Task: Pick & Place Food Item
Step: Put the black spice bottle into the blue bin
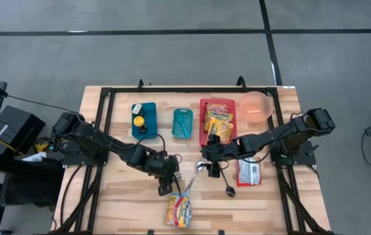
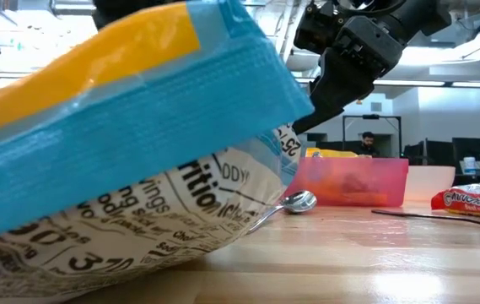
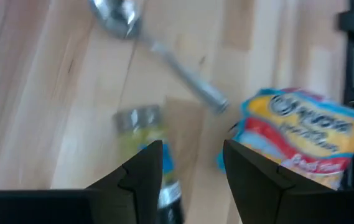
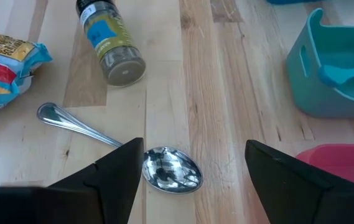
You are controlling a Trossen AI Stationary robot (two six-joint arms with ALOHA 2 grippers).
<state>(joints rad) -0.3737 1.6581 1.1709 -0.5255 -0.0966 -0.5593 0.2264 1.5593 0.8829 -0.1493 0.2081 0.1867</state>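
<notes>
Standing by the table I count two spoons, one jar, one loose snack bag and one red packet. Everything sits around the silver spoon [image 1: 195, 175], which lies aslant mid-table. The snack bag [image 1: 178, 210], the food item, lies flat just beyond the spoon's handle end, at the table's front edge, with nothing holding it. The spice jar [image 4: 110, 45] lies on its side beside the handle. The left gripper [image 1: 165, 185] hangs over that jar, and from above it hides the jar. The left wrist view shows its fingers [image 3: 145, 171] partly apart, with the jar's dark cap end in the gap between them and not filling it. The right gripper [image 1: 212, 163] hovers over the spoon's bowl, jaws spread wide and holding nothing. A dark spoon [image 1: 227, 189] and the red packet [image 1: 249, 172] lie on the spoon's far side from the jar. Behind the spoon stand a blue tray [image 1: 144, 119], a teal bin [image 1: 182, 123], a red tray [image 1: 205, 124] with yellow packets, and a pink bowl [image 1: 257, 108]. Only the low view shows a person [image 2: 368, 139] in the room beyond, and there the bag fills the left part of the picture.
</notes>
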